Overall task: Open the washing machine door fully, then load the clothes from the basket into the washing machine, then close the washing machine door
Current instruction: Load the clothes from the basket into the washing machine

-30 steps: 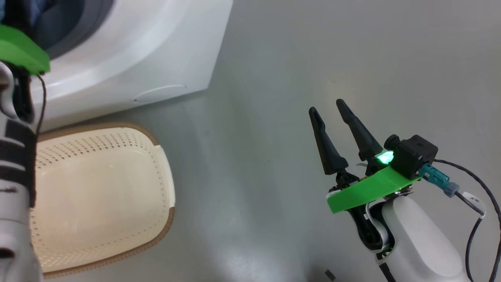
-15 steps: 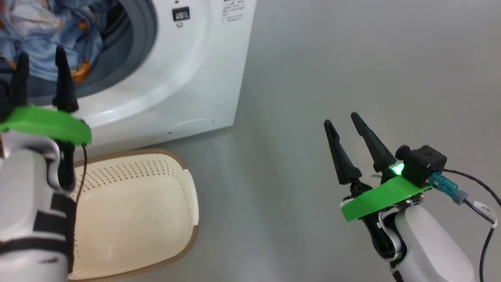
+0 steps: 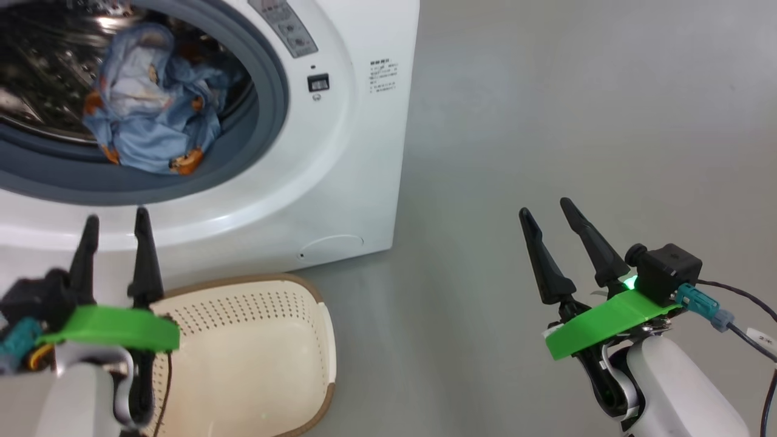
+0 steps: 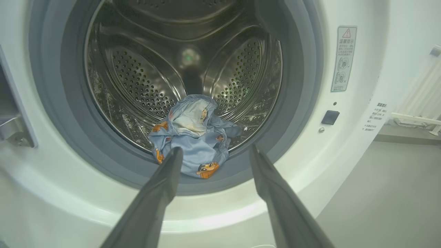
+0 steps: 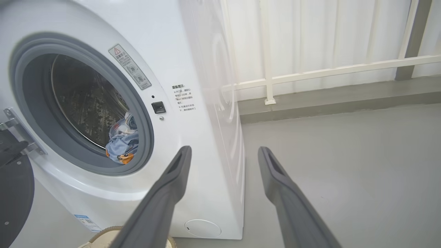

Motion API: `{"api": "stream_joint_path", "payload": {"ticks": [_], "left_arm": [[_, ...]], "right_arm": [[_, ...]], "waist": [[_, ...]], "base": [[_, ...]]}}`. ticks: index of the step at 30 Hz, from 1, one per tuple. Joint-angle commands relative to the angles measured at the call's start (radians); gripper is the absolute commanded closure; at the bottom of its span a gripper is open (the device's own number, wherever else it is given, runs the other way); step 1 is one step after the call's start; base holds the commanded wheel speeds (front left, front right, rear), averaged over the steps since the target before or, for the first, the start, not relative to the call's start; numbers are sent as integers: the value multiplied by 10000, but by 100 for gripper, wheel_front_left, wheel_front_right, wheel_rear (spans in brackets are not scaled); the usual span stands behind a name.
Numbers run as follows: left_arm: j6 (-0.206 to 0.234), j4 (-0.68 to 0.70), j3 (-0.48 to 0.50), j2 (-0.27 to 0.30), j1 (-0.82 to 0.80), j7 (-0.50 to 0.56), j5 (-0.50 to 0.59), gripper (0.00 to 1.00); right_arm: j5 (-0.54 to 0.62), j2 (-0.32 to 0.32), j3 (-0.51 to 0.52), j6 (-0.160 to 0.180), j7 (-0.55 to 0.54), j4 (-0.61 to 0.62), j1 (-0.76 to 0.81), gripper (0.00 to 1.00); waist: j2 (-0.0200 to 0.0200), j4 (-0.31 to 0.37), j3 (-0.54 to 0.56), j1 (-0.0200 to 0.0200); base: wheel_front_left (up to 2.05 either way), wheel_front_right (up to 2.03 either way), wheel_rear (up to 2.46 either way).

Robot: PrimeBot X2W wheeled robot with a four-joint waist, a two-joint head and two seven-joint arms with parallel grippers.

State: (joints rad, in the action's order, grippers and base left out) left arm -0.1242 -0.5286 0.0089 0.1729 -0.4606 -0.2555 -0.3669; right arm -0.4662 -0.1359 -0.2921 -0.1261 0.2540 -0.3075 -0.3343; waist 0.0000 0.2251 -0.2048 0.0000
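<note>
Head view first: the washing machine (image 3: 364, 152) is up in the top left with its mouth open. The clothes (image 3: 152, 121) are bunched inside the drum (image 3: 36, 60), right at the front by the grey seal (image 3: 273, 115). The basket (image 3: 243, 309) sits on the floor (image 3: 546, 91) just in front of the machine. Your left pincer (image 3: 116, 218) is at the lower left over the basket's left end, its 2 fingers (image 3: 144, 255) spread and grasping nothing. Your right pincer (image 3: 546, 209) is well off to the right over the floor, also released with nothing in it.

Left wrist view: you're looking straight into the drum. The clothes are heaped at the bottom front, framed between the 2 spread fingers but clear of them.

Right wrist view: you see the machine at an angle, with the clothes peeking over the seal and the basket rim at the bottom edge. The dark round washing machine door (image 5: 12, 196) is swung open at the far left. There's a white railing (image 5: 327, 69) behind.
</note>
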Motion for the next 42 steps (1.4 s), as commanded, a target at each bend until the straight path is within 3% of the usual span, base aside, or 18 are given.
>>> {"api": "stream_joint_path", "payload": {"ticks": [1,17,42], "left_arm": [[-38,517,379,246,321,-62,110,0],[90,2801,1011,-625,2758,-62,446,0],[31,2730,1041,-896,2814,-63,586,0]], "right_arm": [[-83,-134,-177,-46,78,181,255,0],[-65,-318,-28,-46,78,202,489,0],[47,-340,56,-46,78,287,461,0]], "waist": [[0,-133,425,0],[0,-294,913,0],[0,-411,742,0]], "base": [[0,0,0],[0,0,0],[0,0,0]]}}
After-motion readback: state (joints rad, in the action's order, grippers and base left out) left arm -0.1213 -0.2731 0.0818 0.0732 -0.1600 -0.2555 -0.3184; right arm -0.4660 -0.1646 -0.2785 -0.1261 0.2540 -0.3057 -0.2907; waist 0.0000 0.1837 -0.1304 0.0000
